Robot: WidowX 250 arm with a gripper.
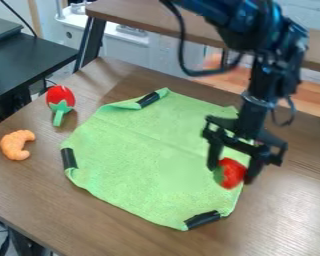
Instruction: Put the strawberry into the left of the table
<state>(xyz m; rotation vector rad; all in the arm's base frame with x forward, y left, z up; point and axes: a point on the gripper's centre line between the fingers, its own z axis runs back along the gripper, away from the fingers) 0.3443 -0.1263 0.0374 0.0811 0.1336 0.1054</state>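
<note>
The black gripper (232, 170) hangs over the right edge of the green cloth (149, 155), shut on a red strawberry (233, 173) with a green patch on its left side. The strawberry sits between the two fingers, low at their tips. Whether it touches the cloth, I cannot tell. The left part of the wooden table (29, 185) lies across the cloth from the gripper.
An orange croissant-shaped toy (16, 145) lies near the table's left edge. Behind it is a red toy with a green stem (60, 102). Black tape strips (203, 219) hold the cloth's corners. A dark desk (29, 60) stands beyond the left edge.
</note>
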